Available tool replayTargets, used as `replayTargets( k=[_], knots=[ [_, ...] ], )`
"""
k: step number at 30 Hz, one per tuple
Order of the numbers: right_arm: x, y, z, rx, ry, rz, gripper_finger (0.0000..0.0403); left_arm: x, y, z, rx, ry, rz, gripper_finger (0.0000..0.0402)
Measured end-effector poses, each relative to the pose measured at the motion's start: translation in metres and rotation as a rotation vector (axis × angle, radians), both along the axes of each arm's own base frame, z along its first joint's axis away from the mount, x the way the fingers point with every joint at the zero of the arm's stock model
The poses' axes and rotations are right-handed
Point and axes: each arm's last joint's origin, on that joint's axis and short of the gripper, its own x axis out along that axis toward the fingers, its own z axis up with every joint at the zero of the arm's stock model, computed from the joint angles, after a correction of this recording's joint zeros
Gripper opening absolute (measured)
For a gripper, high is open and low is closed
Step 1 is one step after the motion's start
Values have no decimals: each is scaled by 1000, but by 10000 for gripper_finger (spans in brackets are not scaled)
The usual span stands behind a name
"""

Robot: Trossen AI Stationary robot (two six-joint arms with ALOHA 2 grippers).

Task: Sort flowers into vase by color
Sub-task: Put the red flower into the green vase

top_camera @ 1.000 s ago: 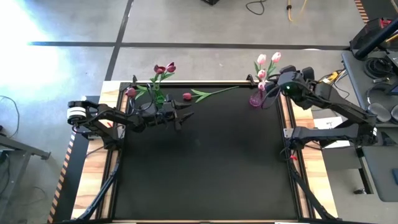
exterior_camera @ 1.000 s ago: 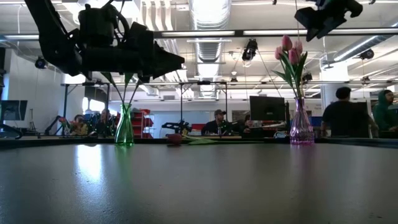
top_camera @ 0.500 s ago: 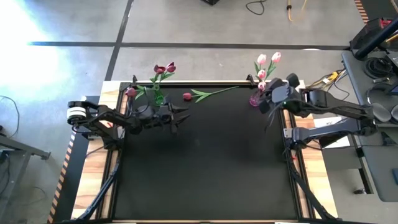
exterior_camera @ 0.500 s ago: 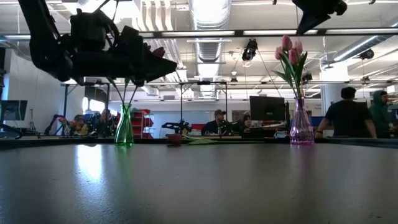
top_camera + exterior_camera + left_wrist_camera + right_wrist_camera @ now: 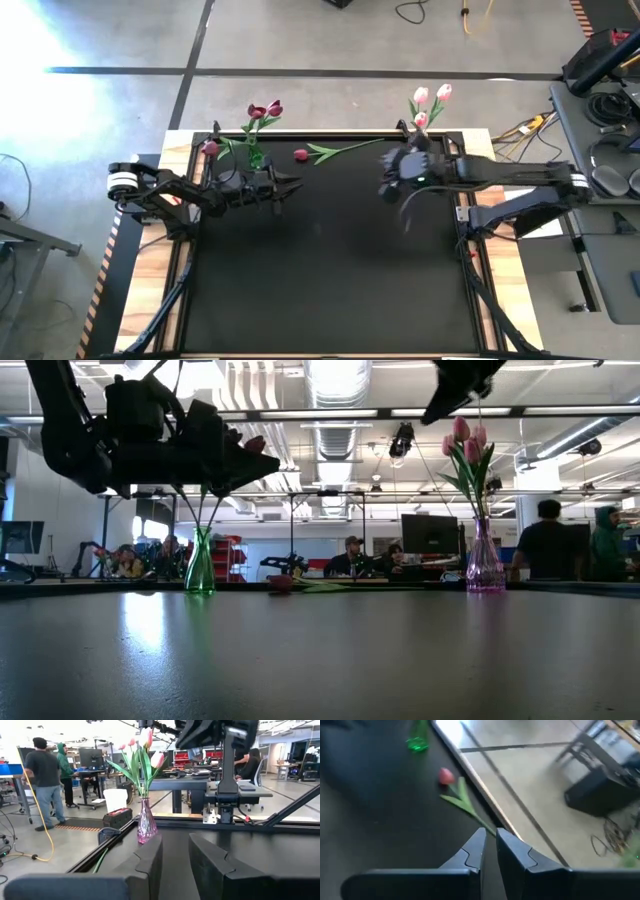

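Worktop [image 5: 320, 270]: black mat, wood-trimmed sides, both arms reaching in over the far half.

Right pincer [image 5: 386, 186] hangs over the mat, just inward of the pink vase [image 5: 411, 160] at the far right edge; fingers [image 5: 512, 849] stand only narrowly apart, nothing between them. Its wrist view looks toward the loose tulip.

Left pincer [image 5: 292, 182] hovers beside the green vase [image 5: 256, 158] at the far left; fingers [image 5: 147, 862] a little apart, empty.

Green vase carries dark red tulips [image 5: 265, 110]; pink vase carries pale pink tulips [image 5: 431, 96].

Loose tulip [image 5: 335, 150]: lies flat on the mat along the far edge, between the vases. Head [image 5: 445, 776] points to the green vase and looks reddish pink, which vase it suits is hard to call. Stem runs toward the pink vase.

Handling, judged: very light, thin springy stem, soft head and leaves. Take it mid-stem, past the leaf, with a firm pinch; a grip near either end would likely let it swing or droop.
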Motion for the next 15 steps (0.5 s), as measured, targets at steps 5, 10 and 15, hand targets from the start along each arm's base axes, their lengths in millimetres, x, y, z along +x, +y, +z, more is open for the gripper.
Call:
replayTargets(
  k=[5, 10, 15],
  knots=[
    [42, 0, -26, 8, 36, 135, 37, -4, -1, -5, -5, 19, -1, 76],
    [80, -2, -43, 16, 40, 342, 37, -10, -3, -11, -11, 43, -19, 75],
    [112, -20, -54, 78, 71, 420, 38, -15, -6, -14, -16, 45, -54, 75]
  ],
)
